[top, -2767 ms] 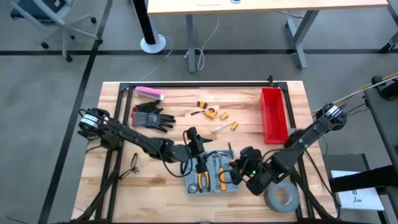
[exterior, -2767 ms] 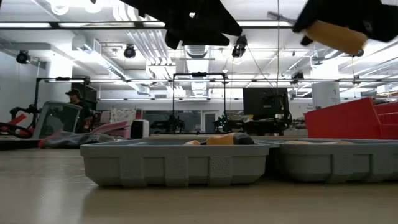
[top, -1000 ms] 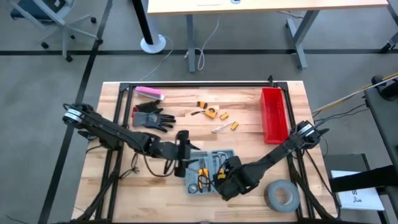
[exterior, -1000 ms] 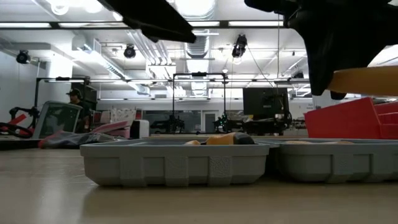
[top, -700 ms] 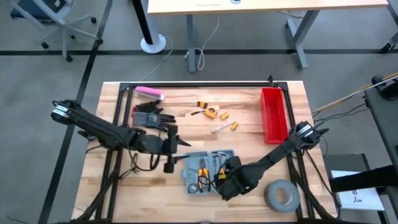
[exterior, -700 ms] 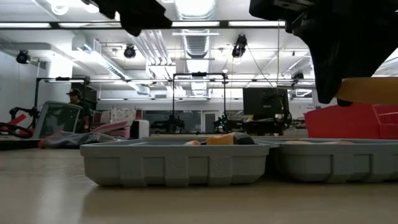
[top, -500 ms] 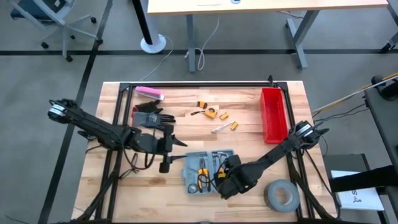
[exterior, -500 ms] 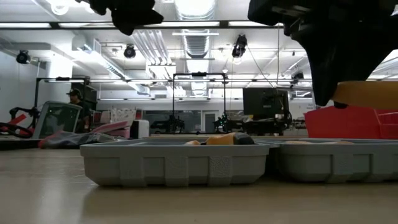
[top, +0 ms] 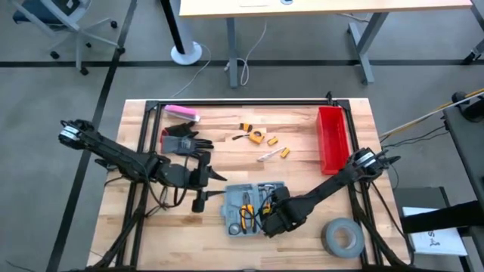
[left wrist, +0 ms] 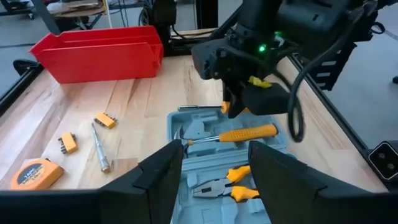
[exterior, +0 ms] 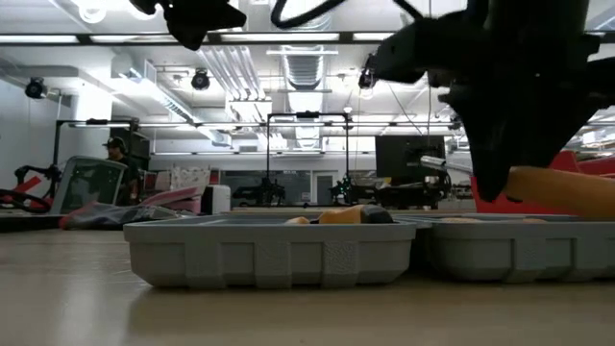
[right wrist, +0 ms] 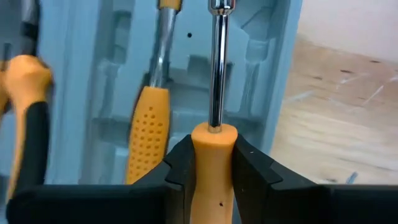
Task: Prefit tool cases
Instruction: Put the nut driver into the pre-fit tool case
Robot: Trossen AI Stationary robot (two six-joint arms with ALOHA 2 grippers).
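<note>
Tool case (top: 253,206) open near table (top: 302,136) front edge, centre. Hammer (left wrist: 230,134) and pliers (left wrist: 221,186) lying in its slots. Right gripper (top: 266,219) above case's right half, clamped on screwdriver (right wrist: 212,149). Left gripper (top: 203,181) off case's left side. Bin (top: 331,140) far right, tape roll (top: 340,238) front right, glove (top: 181,142) and tape measure (top: 255,137) behind case.

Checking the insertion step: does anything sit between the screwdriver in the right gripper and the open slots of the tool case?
Nothing visible does. The right gripper holds the screwdriver directly over the tool case, beside the seated hammer. The left gripper waits off to the side.
</note>
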